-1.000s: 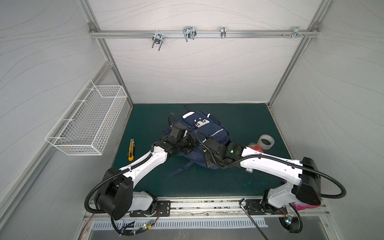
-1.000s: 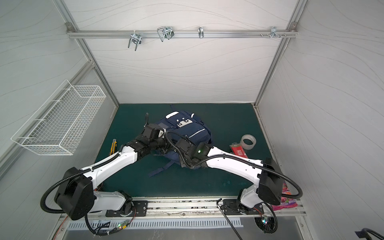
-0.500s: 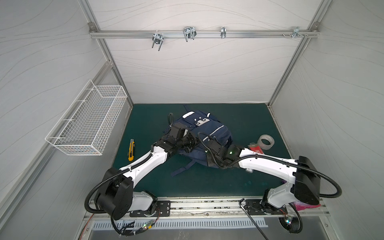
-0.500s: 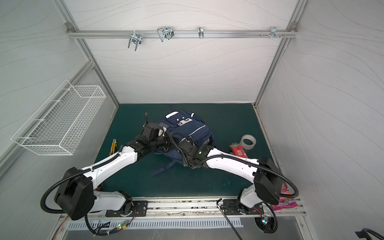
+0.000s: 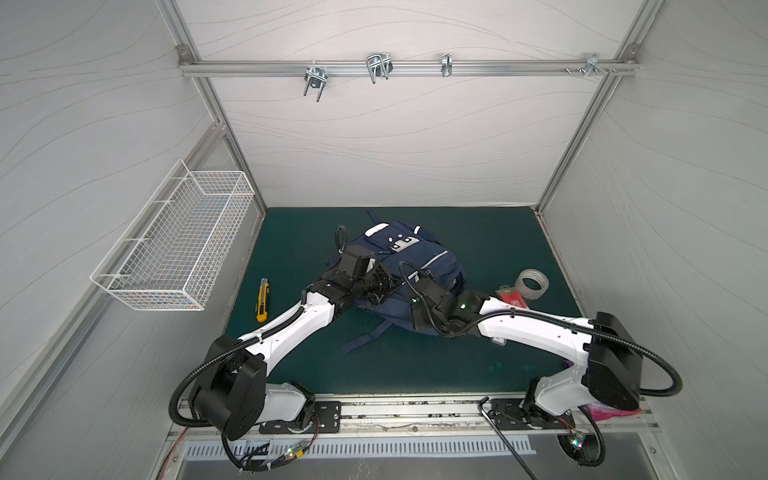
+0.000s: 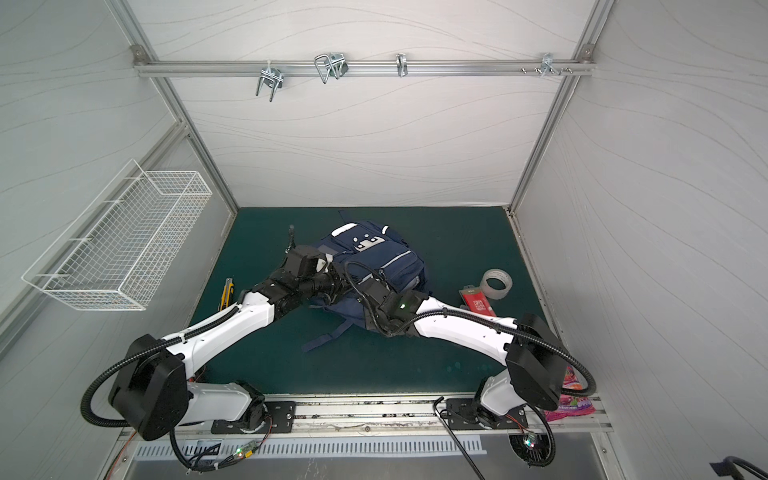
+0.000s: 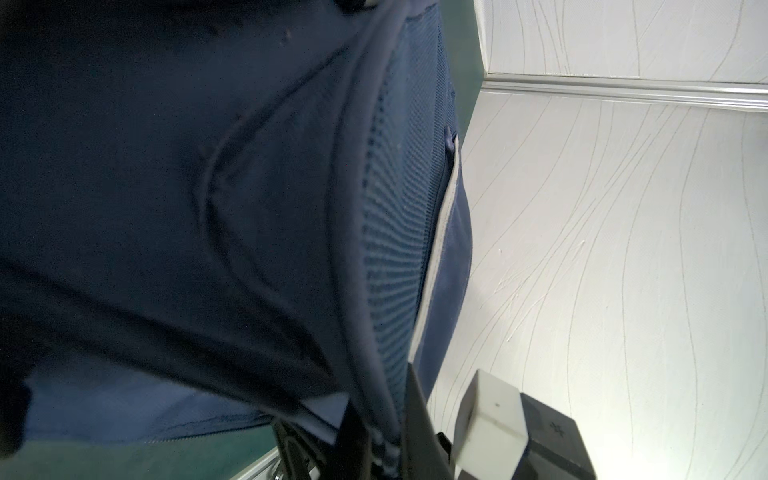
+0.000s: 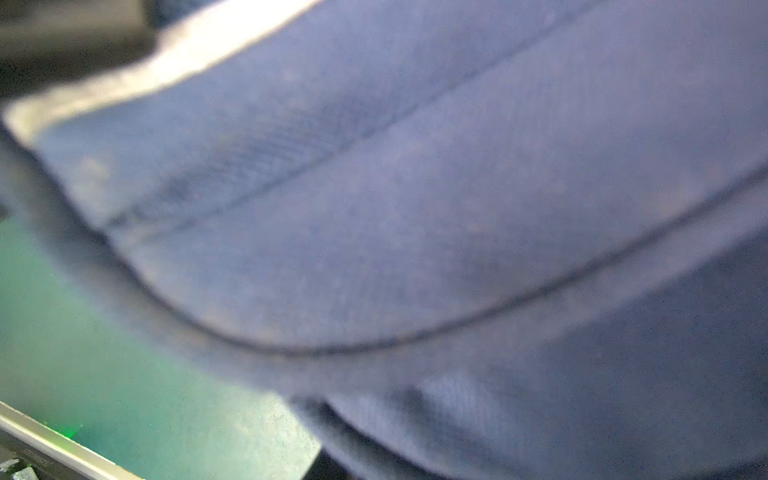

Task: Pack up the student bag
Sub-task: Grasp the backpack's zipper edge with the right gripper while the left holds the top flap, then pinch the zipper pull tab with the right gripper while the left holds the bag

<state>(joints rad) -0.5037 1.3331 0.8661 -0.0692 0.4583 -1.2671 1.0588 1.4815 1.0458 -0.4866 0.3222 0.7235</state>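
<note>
The student bag, a navy backpack with white stripes and a white dotted patch, lies on the green mat in both top views. My left gripper reaches in from the left and is shut on a fold of the student bag's seam, with fabric pinched between its dark fingers. My right gripper presses into the bag's near side from the right. Its jaws are hidden; the right wrist view is filled with blurred blue fabric of the bag.
A yellow utility knife lies left of the bag. A tape roll and a red packet lie to its right. A white wire basket hangs on the left wall, and metal hooks hang on the back rail.
The right arm has edged a little further in against the bag's near side. The left arm has stayed put, and the bag's near part has shifted slightly to the right.
</note>
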